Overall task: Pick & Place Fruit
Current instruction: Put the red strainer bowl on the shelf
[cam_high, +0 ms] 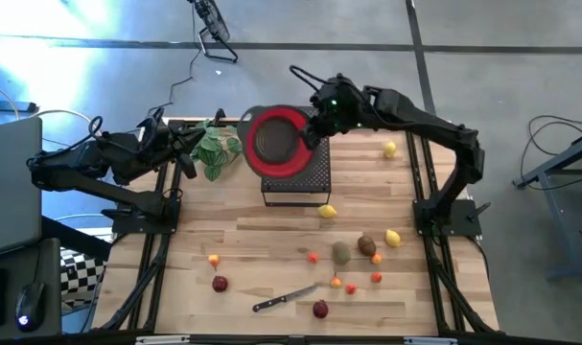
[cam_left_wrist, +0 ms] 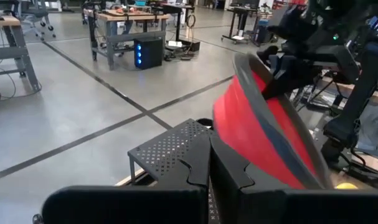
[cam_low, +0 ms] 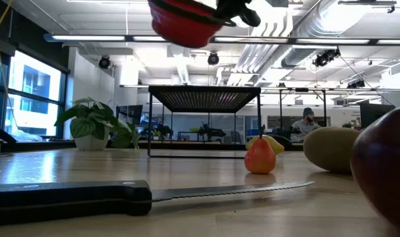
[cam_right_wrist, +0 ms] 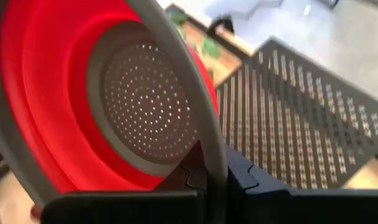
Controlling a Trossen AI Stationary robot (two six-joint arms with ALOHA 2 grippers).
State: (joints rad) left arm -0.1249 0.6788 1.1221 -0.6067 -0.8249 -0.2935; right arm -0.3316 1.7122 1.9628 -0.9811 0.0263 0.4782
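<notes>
Gripping the grey rim of a red colander [cam_high: 277, 141], the right gripper [cam_high: 316, 129] held it in the air above the black perforated metal stand [cam_high: 297, 178] at the table's far side, its fingers [cam_right_wrist: 198, 171] clamped on the rim, as the right wrist view showed. The left gripper [cam_left_wrist: 210, 163] waited at the table's left edge by the leafy green plant [cam_high: 212, 149], its fingers pressed together on nothing. All the fruit lay on the wooden table [cam_high: 233, 240]: three yellow lemons [cam_high: 328, 212], a brown oval [cam_high: 366, 245] near an olive-green one [cam_high: 341, 253], dark red balls [cam_high: 220, 284] and tiny orange and red pieces [cam_high: 314, 257], most near the black-handled knife [cam_high: 283, 299]. No writing could be read. Only the low view showed a person seated in the room beyond, and a small pear-shaped orange fruit [cam_low: 259, 157] standing upright behind the knife blade.
</notes>
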